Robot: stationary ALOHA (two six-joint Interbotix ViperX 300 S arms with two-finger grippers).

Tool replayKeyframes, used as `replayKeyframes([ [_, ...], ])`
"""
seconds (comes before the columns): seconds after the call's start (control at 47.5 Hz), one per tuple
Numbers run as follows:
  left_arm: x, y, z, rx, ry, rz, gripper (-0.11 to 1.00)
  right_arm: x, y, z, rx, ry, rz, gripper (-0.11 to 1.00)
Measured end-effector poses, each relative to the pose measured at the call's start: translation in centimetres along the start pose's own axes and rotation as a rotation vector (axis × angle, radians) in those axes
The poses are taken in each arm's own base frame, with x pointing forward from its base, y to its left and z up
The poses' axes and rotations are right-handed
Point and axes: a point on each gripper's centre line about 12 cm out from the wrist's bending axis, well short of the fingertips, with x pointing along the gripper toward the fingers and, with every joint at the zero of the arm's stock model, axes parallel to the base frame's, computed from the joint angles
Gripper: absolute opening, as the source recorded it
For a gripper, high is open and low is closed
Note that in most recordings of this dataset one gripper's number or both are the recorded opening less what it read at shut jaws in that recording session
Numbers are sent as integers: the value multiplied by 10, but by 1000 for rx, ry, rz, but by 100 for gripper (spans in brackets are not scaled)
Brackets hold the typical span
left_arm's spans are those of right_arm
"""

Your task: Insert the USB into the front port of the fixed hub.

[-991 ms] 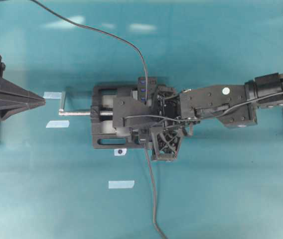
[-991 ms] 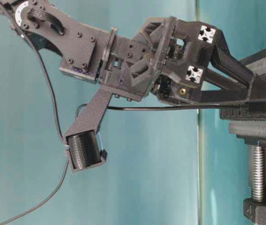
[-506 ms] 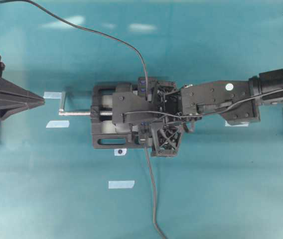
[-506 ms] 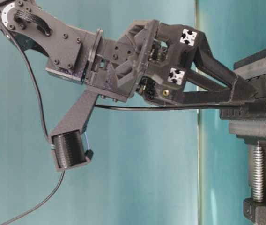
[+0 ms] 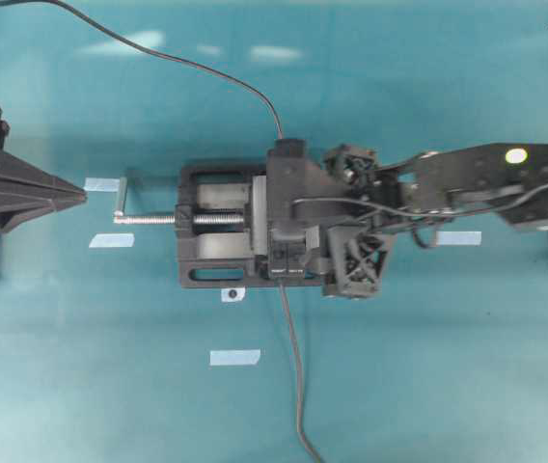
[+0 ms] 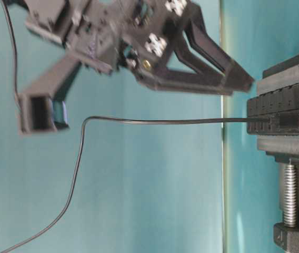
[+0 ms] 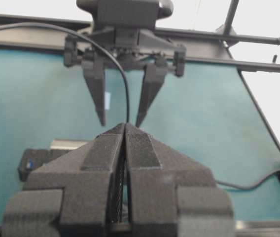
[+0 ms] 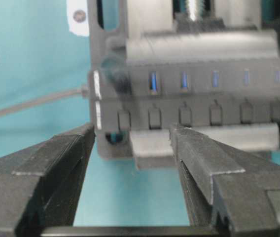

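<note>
Seemingly the USB (image 6: 285,120) is sitting plugged in the fixed hub (image 6: 281,108); right tool (image 6: 239,79), spread and empty, is clear of its cable (image 6: 160,121); left tool (image 7: 125,143) is pressed together.

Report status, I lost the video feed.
Right gripper open, empty, clear of hub. Left gripper shut, parked. Plug sits in hub's end port. Nothing in the way.

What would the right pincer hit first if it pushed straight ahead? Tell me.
Probably the fixed hub: the open right pincer points at its row of blue ports, clamped in the vise. Depth is unclear.
</note>
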Motion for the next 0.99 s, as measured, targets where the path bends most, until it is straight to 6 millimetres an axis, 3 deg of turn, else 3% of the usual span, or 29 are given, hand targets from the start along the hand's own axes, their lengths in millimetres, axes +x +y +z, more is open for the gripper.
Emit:
replayKeyframes([
  [0.274,-2,0,2,0,-12,-1,0,-18,-1,-3,5,-117,12,67],
  [0.991,-3,0,4,-2,-18,-2,0,-32,-2,-17,22,-227,29,67],
])
